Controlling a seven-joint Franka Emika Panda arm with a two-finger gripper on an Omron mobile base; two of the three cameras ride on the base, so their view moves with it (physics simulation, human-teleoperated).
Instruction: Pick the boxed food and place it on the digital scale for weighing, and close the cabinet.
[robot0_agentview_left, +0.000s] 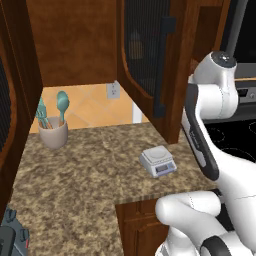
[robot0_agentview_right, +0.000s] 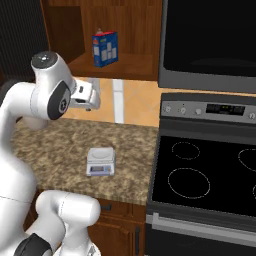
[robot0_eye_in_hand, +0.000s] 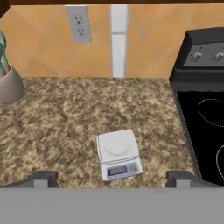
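The digital scale (robot0_agentview_left: 158, 161) (robot0_agentview_right: 101, 161) (robot0_eye_in_hand: 118, 153) sits on the granite counter near its front edge, with nothing on its platform. The boxed food (robot0_agentview_right: 105, 49) stands upright on the shelf of the open cabinet (robot0_agentview_right: 135, 67), showing blue faces from this side. The cabinet door (robot0_agentview_left: 145, 55), with its mesh panel and dark bar handle (robot0_agentview_left: 162, 65), swings out over the counter. My gripper (robot0_agentview_right: 91, 98) (robot0_eye_in_hand: 111, 181) hangs open and empty above the counter. It is below the shelf, left of the box, and looks down at the scale.
A beige holder with teal utensils (robot0_agentview_left: 52, 132) (robot0_eye_in_hand: 8, 85) stands at the counter's back left. A black stove (robot0_agentview_right: 210, 180) (robot0_eye_in_hand: 205, 127) borders the counter on the right, under a dark microwave (robot0_agentview_right: 210, 40). A wall outlet (robot0_eye_in_hand: 78, 24) sits on the tiled backsplash. Another wooden door (robot0_agentview_left: 10, 100) stands at the left.
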